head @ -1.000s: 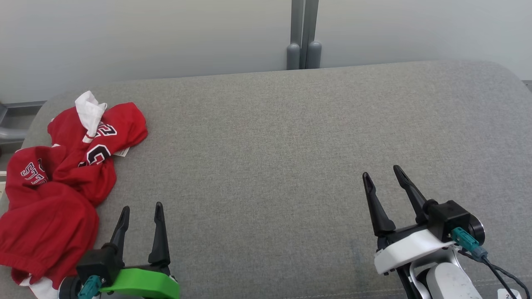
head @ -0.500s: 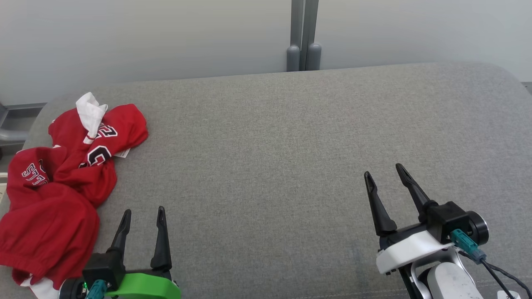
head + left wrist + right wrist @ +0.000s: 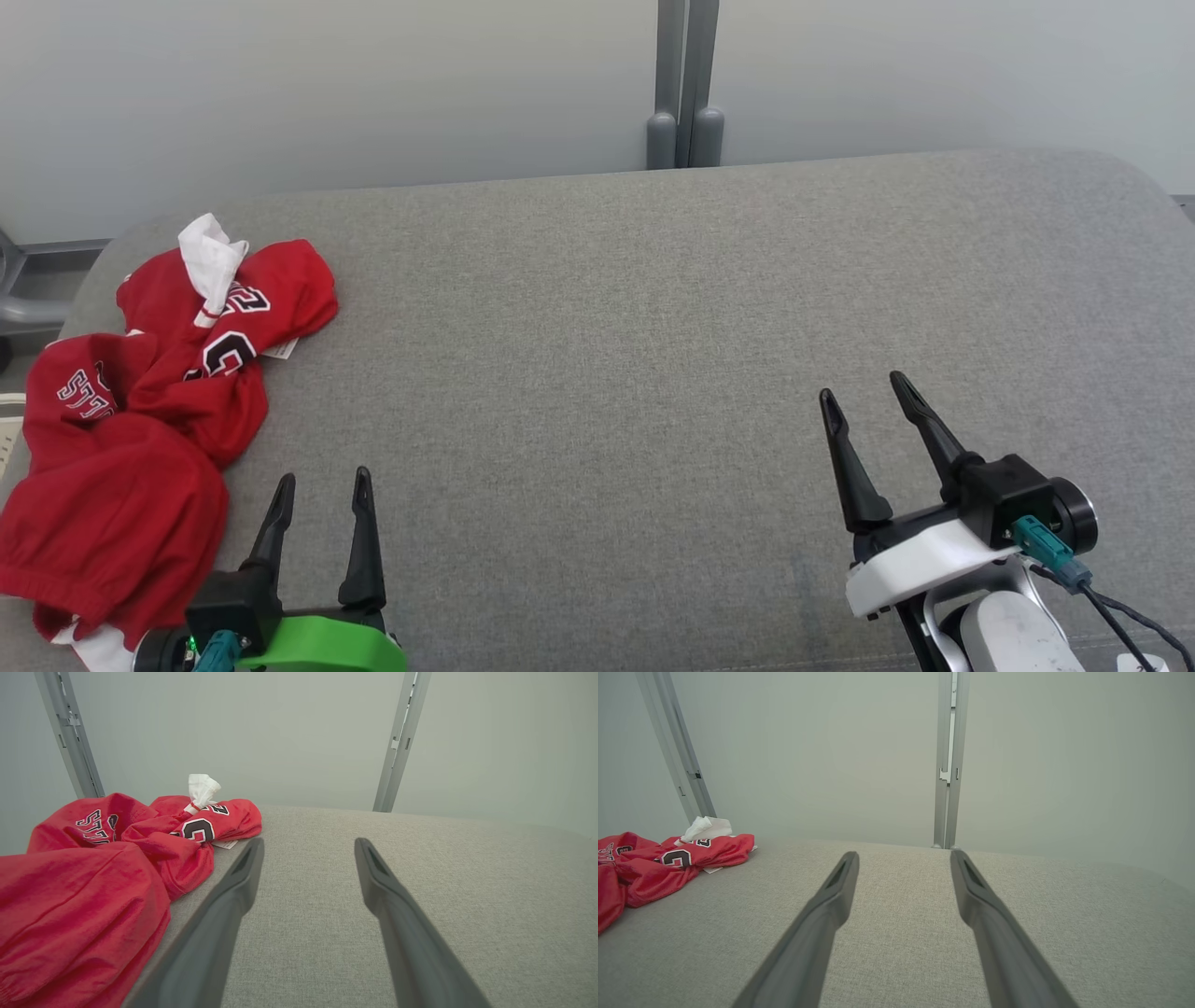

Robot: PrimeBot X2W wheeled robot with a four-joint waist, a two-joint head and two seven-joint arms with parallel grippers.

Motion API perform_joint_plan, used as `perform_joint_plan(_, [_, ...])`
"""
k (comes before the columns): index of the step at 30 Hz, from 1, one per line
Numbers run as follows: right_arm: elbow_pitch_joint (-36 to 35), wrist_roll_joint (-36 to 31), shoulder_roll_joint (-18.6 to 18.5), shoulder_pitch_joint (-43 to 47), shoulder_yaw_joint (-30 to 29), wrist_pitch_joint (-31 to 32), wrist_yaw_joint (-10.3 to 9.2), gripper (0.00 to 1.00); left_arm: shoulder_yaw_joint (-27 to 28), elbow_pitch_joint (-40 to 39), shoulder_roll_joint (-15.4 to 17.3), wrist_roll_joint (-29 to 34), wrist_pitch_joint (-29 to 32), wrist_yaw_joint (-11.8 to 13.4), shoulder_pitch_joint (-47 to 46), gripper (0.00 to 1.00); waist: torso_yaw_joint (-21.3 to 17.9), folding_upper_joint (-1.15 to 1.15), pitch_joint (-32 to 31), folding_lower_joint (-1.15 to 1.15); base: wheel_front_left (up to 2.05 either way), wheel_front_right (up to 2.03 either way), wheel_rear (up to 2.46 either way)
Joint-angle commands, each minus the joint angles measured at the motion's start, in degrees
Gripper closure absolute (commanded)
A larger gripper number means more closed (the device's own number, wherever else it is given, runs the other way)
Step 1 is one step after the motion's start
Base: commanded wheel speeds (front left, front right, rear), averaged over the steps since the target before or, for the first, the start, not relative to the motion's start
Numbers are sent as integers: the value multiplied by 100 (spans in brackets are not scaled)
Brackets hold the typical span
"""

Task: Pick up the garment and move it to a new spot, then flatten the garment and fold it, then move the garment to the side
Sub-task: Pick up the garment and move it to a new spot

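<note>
Nearest, the green-mounted left gripper [image 3: 324,476] and the white-mounted right gripper [image 3: 862,385] are being held with fingers spread, gripping nothing, above the grey woven upholstered surface [image 3: 607,327]. Farther back, the crumpled red jersey with white trim [image 3: 140,420] is being supported at that surface's left edge (just beside the left gripper).

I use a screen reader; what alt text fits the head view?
A crumpled red jersey lies at the left end of a grey padded surface. The left gripper and right gripper, both open and empty, are at the near edge.
</note>
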Motion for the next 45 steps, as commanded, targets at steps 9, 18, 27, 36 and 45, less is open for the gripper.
perform_joint_plan(9, [13,80,-26,139,-26,-19,1,0,13,17,36,38,-24,-52,79,0,249,0,-112,0,0,0,0])
perform_joint_plan(18, [-13,126,-27,242,4,-19,1,0,85,35,39,112,-24,-81,92,0,1130,0,-175,0,0,0,0])
perform_joint_plan(27, [-25,184,-26,214,10,-19,1,0,173,11,59,162,-24,-101,137,0,2148,0,-153,0,0,0,0])
perform_joint_plan(36, [34,227,-28,125,76,-19,1,0,244,-22,71,180,-23,-107,191,0,2736,0,-83,0,0,0,0])
perform_joint_plan(45, [94,127,-30,73,59,-19,1,0,431,25,190,77,8,-6,46,0,2491,0,-5,0,0,0,0])
